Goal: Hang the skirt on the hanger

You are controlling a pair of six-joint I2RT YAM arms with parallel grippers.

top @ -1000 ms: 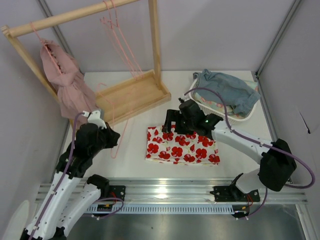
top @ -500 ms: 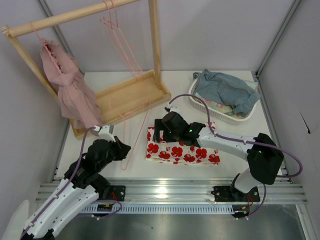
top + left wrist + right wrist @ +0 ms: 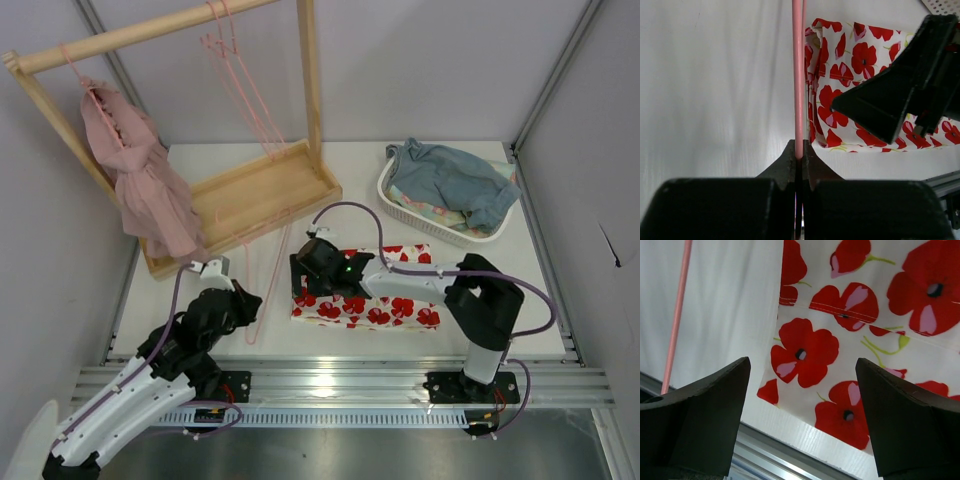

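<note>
The skirt point(image 3: 385, 296), white with big red flowers, lies flat on the table near the front edge. My right gripper point(image 3: 301, 278) hovers low over its left edge, jaws wide open. In the right wrist view the skirt's near left corner point(image 3: 812, 350) shows between the spread fingers of that gripper point(image 3: 802, 390), with nothing gripped. My left gripper point(image 3: 247, 303) is shut on a thin pink hanger point(image 3: 272, 270) lying just left of the skirt. In the left wrist view the hanger's rod point(image 3: 798, 75) runs straight out from the closed tips of the left gripper point(image 3: 799, 152), beside the skirt point(image 3: 860, 60).
A light wooden rack point(image 3: 262, 190) stands at the back left, with a dusty-pink ruffled garment point(image 3: 140, 185) and more pink hangers point(image 3: 235, 70) on its bar. A white basket point(image 3: 400, 205) holding blue-grey cloth point(image 3: 455, 180) sits at the back right. A metal rail point(image 3: 340, 376) borders the near edge.
My right gripper has slid left across the skirt to its left edge. My left arm has drawn the hanger nearer and to the right, beside the skirt.
</note>
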